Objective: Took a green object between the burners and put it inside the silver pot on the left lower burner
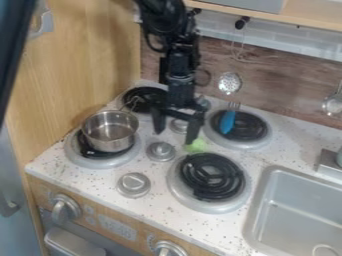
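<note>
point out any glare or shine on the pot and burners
Camera view: soft highlights on the silver pot; faint glints along the black coils of the lower right burner; the dark gripper shows almost no shine.

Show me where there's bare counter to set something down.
Bare counter lies between the upper right burner and the sink, and along the front edge below the lower burners. The middle is crowded: the gripper hangs over knobs, near the green object.

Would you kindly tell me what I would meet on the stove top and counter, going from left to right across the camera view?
Silver pot → round knob beside it → green object → blue-handled fork → sink.
</note>
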Motion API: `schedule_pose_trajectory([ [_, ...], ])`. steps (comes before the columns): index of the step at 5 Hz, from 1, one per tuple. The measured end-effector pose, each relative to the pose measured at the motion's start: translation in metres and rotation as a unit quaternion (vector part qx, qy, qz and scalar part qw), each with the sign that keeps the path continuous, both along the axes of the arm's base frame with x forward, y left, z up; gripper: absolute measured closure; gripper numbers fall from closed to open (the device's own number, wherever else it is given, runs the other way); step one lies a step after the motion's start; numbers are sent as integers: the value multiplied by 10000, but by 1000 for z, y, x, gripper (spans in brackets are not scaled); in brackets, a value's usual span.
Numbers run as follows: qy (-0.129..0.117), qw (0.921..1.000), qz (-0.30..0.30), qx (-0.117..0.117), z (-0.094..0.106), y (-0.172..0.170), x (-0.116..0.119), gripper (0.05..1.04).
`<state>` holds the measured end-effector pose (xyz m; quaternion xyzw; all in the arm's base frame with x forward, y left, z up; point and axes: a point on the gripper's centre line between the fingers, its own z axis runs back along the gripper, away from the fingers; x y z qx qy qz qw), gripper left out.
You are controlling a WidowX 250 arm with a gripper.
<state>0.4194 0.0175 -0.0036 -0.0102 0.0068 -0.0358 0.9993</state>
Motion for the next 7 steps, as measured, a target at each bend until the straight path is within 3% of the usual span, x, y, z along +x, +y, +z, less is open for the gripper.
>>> schedule_pose_trajectory([
  [2, -61, 9998, 24, -176, -14, -10, 30, 85],
  [5, 0, 9997, -51, -223, -27, -29, 40, 85],
  [6, 141, 9997, 6, -208, -39, -29, 37, 147],
  [7, 175, 9998, 30, -98, -38, -28, 36, 383],
])
